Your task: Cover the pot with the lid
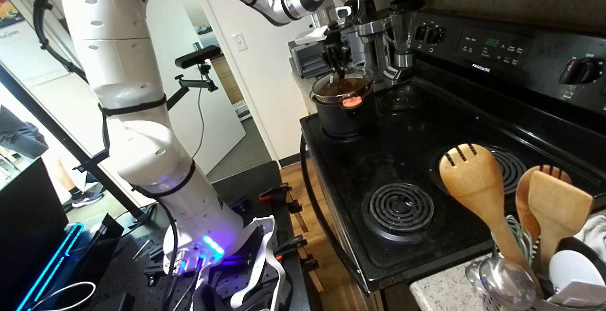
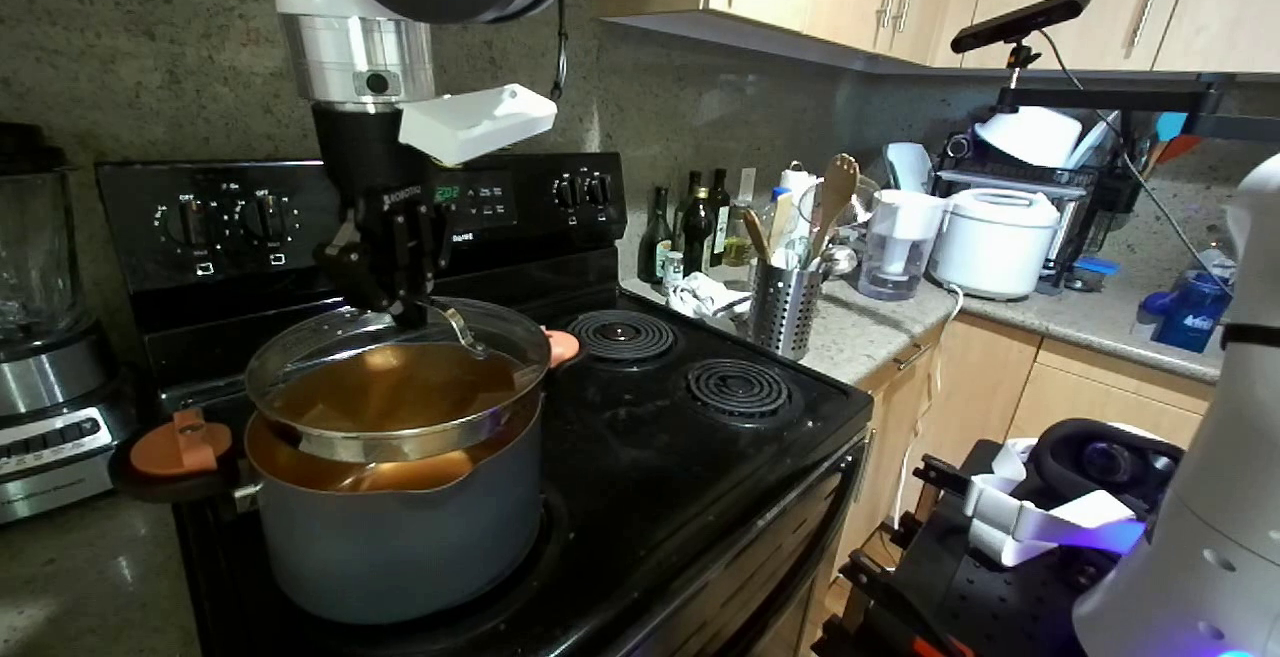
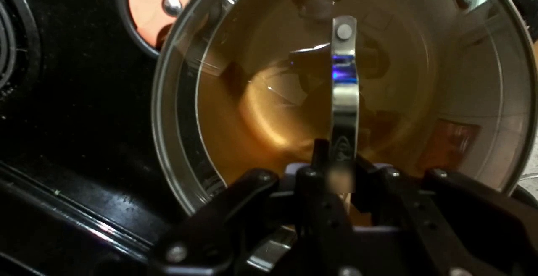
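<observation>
The pot (image 2: 400, 547) has dark grey sides and a copper-orange inside, and stands on a burner at the stove's corner; it also shows in an exterior view (image 1: 344, 120). The glass lid (image 2: 400, 445) has a silvery rim and a metal strap handle (image 3: 344, 99). It is over the pot's mouth, with a gap to the pot's front rim; whether it touches at the back is hidden. My gripper (image 2: 408, 312) points down above the lid. In the wrist view the fingers (image 3: 339, 158) are closed on either side of the strap handle.
Orange-topped pot handles stick out at the left (image 2: 182, 447) and right (image 2: 562, 347). A blender (image 2: 45, 337) stands beside the stove. The control panel (image 2: 520, 202) rises behind. A steel holder of wooden spoons (image 2: 783, 309) stands on the counter. Bare coil burners (image 1: 401, 207) are on the stovetop.
</observation>
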`<state>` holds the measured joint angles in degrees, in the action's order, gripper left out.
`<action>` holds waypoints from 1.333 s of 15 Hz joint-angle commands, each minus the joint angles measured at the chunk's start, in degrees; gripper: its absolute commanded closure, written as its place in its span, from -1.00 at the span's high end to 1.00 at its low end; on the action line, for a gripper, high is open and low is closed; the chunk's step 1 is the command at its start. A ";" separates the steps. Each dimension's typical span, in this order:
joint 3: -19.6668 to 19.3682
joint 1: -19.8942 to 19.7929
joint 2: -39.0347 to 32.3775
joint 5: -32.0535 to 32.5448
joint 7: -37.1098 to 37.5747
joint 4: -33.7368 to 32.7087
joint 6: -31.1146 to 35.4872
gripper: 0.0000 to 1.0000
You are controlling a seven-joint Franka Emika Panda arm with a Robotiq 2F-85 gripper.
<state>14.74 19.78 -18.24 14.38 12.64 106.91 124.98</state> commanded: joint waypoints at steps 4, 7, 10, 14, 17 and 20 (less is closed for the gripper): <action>-1.02 1.86 -1.96 1.14 -0.16 -3.01 -0.52 -0.95; -1.29 2.20 -2.67 1.05 -0.19 -3.43 -0.60 -0.95; -1.45 2.29 -2.99 0.86 -0.21 -3.69 -0.65 -0.95; -1.79 2.45 -3.13 0.80 -0.16 -4.06 -0.72 -0.95; -1.87 2.43 -3.46 0.62 -0.25 -4.16 -0.77 -0.95; -1.86 2.48 -3.67 0.53 -0.13 -4.16 -0.95 -0.95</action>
<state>13.68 21.48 -21.70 14.67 12.64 104.17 124.98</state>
